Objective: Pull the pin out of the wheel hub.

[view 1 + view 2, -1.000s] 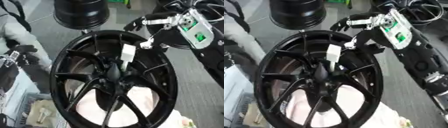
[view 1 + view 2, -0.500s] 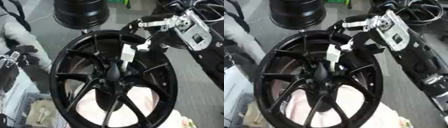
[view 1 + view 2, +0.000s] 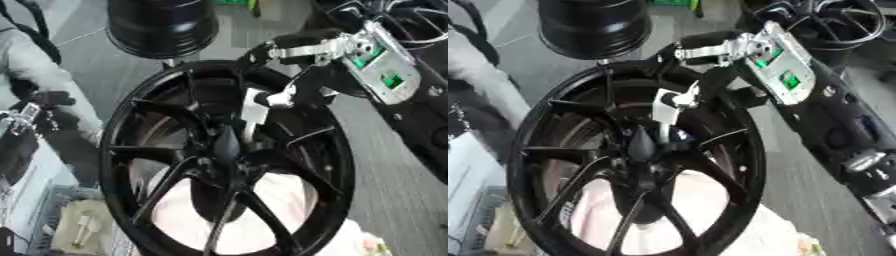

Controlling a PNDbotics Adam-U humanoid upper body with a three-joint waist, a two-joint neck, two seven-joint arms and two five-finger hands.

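A black spoked wheel hub (image 3: 166,100) fills the middle of both views, with a dark cone at its centre (image 3: 226,145). A thin pin with a white tag-like head (image 3: 254,112) stands up just above and right of that centre. My right hand (image 3: 293,92) reaches in from the upper right, its arm carrying a white panel with green marks. Its thumb tip is at the white head of the pin, the other fingers stretched out beyond it. At the left edge there is a dark shape with silver parts, apparently my left hand (image 3: 35,112).
A black drum-shaped object (image 3: 162,25) stands beyond the wheel at the top. A pale pink cloth (image 3: 271,210) lies under the wheel's lower spokes. A light crate holding a pale object (image 3: 79,227) sits at the lower left. Grey floor (image 3: 394,190) lies to the right.
My right hand has moved a little left, bringing its thumb tip to the pin's white head. The wheel has stayed in place.
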